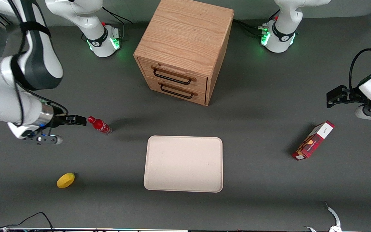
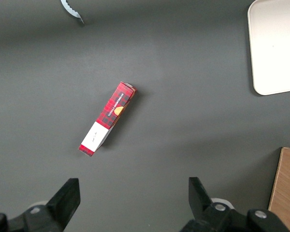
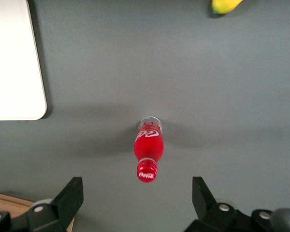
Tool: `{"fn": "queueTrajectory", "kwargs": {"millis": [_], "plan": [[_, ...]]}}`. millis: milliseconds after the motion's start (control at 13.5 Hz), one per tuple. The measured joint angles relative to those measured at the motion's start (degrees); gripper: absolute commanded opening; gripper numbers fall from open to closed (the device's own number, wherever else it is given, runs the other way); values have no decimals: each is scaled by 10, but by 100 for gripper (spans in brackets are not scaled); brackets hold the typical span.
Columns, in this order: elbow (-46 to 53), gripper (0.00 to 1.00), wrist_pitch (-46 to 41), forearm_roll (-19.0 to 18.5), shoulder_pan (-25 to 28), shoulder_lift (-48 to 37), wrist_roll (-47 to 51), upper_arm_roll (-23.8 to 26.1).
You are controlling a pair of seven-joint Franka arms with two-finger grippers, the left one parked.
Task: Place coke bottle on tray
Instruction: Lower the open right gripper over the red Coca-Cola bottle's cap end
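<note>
Red coke bottle (image 1: 99,125): upright on surface, near working arm's edge, apart from tray (image 1: 183,163)
gripper (image 3: 137,200): above bottle, jaws apart, empty
progress: nothing grasped; pick and placement remain

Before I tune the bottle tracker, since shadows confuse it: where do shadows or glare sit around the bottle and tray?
Front view: the small red coke bottle casts a soft shadow toward the wooden drawer cabinet; the pale beige tray looks matte, without glare. Right wrist view: blurred shadows flank the bottle beneath the open end effector, and the tray's surface is washed out bright.
</note>
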Motion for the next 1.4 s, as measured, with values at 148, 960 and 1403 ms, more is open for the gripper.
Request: {"fn": "queueTrajectory", "kwargs": {"millis": [148, 960, 1403], "plan": [[-51, 99, 48, -2, 0, -4, -3, 10], [-200, 81, 151, -30, -2, -53, -53, 13], [-219, 39, 174, -30, -2, -53, -55, 13]]}}
